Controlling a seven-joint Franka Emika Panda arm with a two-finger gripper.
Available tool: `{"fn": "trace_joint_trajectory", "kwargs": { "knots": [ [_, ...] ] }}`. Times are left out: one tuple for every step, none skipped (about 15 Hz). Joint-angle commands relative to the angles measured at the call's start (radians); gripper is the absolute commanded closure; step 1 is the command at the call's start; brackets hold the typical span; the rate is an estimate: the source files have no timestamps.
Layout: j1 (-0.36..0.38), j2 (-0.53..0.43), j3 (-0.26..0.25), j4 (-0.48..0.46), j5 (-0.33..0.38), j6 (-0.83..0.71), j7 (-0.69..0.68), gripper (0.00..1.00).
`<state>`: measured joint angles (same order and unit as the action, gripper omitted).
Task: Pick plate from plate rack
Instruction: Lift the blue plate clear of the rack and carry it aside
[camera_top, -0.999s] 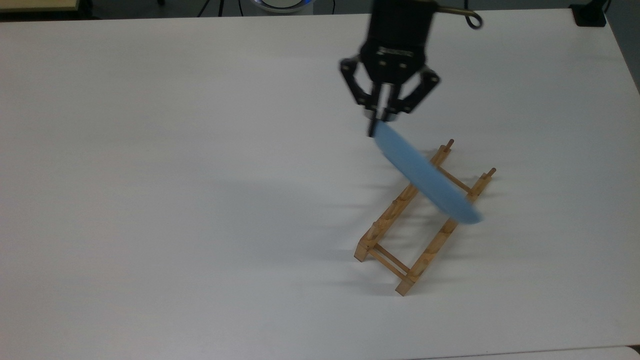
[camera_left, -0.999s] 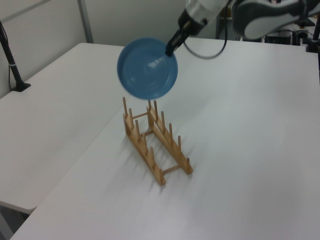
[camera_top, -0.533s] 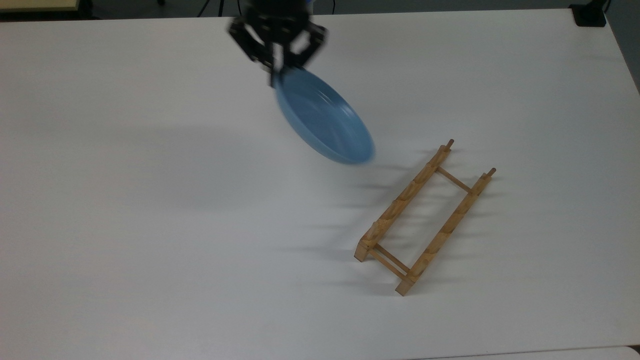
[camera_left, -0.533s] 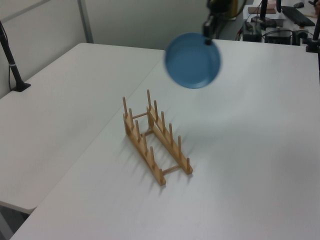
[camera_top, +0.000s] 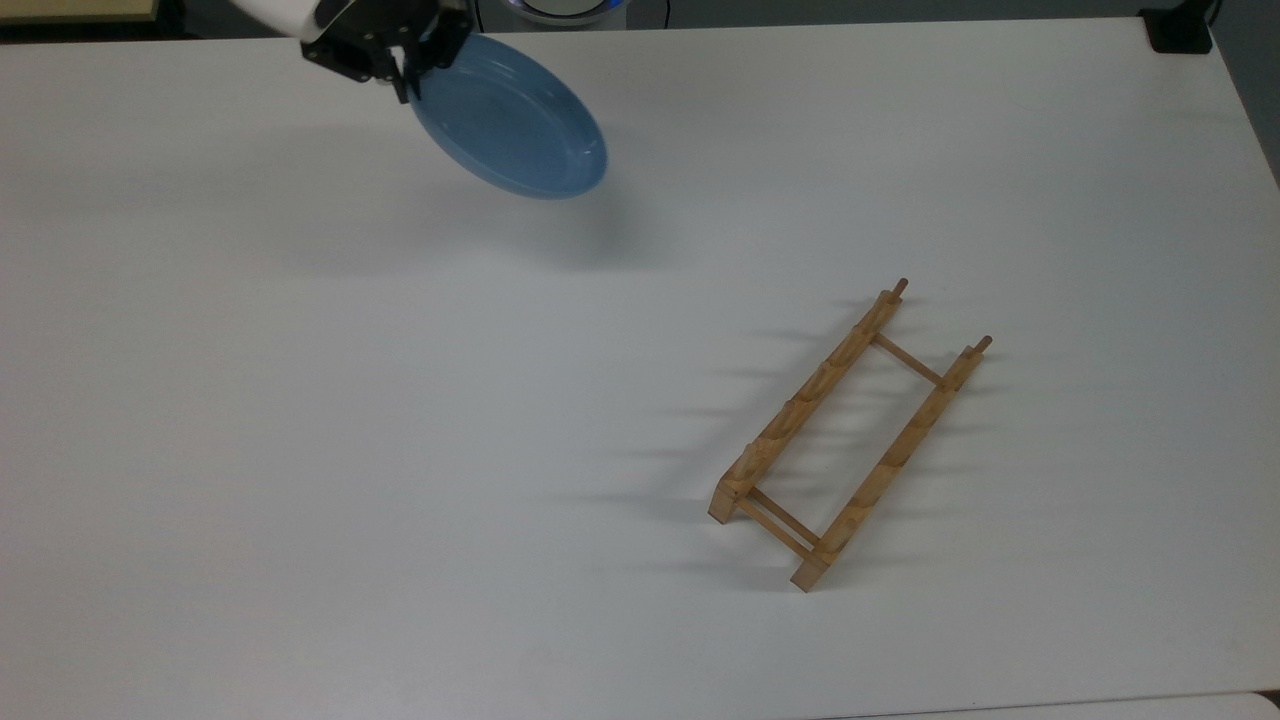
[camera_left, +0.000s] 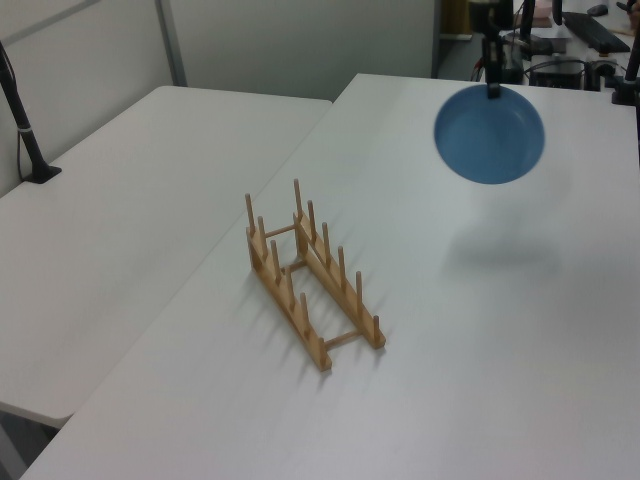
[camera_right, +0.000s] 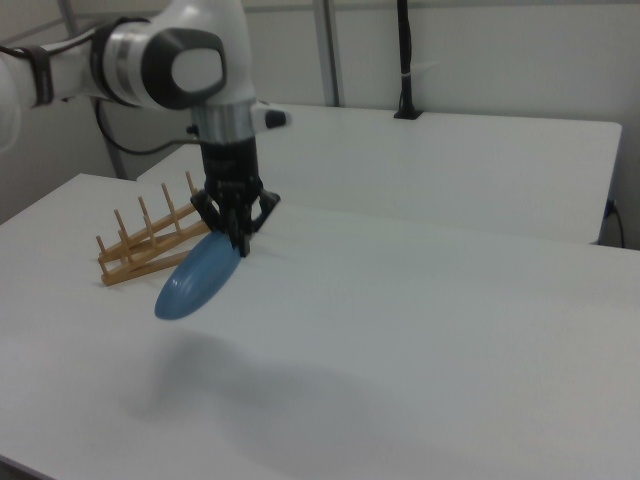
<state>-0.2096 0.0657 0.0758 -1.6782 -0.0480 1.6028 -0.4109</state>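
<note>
White table (camera_top: 300, 450) carries everything, a second white table (camera_left: 120, 190) butts against it on the left view's left, with a black post (camera_left: 25, 125) clamped at that one's edge. Robot arm (camera_right: 160, 60), white with black joints, comes in from the right view's upper left and points down. Plate rack (camera_top: 850, 430) sits flat on the table in the top view's right half, nearer the lower edge, two notched wooden rails running diagonally with thin cross dowels at both ends, short pegs upright, slots bare; in the left view it stands left of center (camera_left: 310, 280), in the right view it lies behind the arm at the left (camera_right: 150, 240). Plate (camera_top: 505, 115) light blue, off the table, in the air near the top view's upper left, well apart from the rack; tilted so its concave face shows in the top view, with a soft shadow on the table just below and right of it. In the left view the plate (camera_left: 490, 133) hangs at the far right, inner face toward the camera, shadow on the table underneath. In the right view it is seen near edge-on (camera_right: 198, 278), slanting down to the left, clear of the table. End effector (camera_top: 403, 80) black, fingers pinched narrow on the plate's upper rim, holding it; in the right view the end effector (camera_right: 240, 245) grips the plate's higher edge, and in the left view it (camera_left: 492, 85) sits at the plate's top.
</note>
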Motion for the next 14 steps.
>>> {"fn": "trace_joint_trajectory", "kwargs": {
  "knots": [
    [-0.022,-0.023,-0.091,-0.092,0.164,-0.015,-0.062,1.0],
    [-0.022,-0.024,-0.132,-0.118,0.224,-0.014,-0.034,1.0],
    [-0.022,-0.024,-0.163,-0.13,0.258,-0.014,0.013,1.0],
    [-0.022,-0.02,-0.181,-0.136,0.267,-0.014,0.056,1.0],
    [-0.022,-0.014,-0.191,-0.146,0.27,-0.009,0.081,1.0],
    [-0.022,-0.011,-0.2,-0.168,0.281,0.002,0.095,1.0],
    [-0.024,-0.006,-0.217,-0.191,0.31,0.014,0.101,1.0],
    [-0.024,-0.004,-0.24,-0.216,0.341,0.041,0.103,1.0],
    [-0.024,-0.007,-0.261,-0.254,0.368,0.08,0.103,1.0],
    [-0.022,-0.007,-0.268,-0.29,0.387,0.121,0.103,1.0],
    [-0.016,-0.004,-0.268,-0.322,0.389,0.173,0.103,1.0],
    [-0.007,0.0,-0.268,-0.349,0.389,0.23,0.103,1.0],
    [0.001,0.003,-0.268,-0.372,0.389,0.279,0.103,1.0],
    [0.007,0.003,-0.268,-0.395,0.389,0.316,0.101,1.0]
  ]
}}
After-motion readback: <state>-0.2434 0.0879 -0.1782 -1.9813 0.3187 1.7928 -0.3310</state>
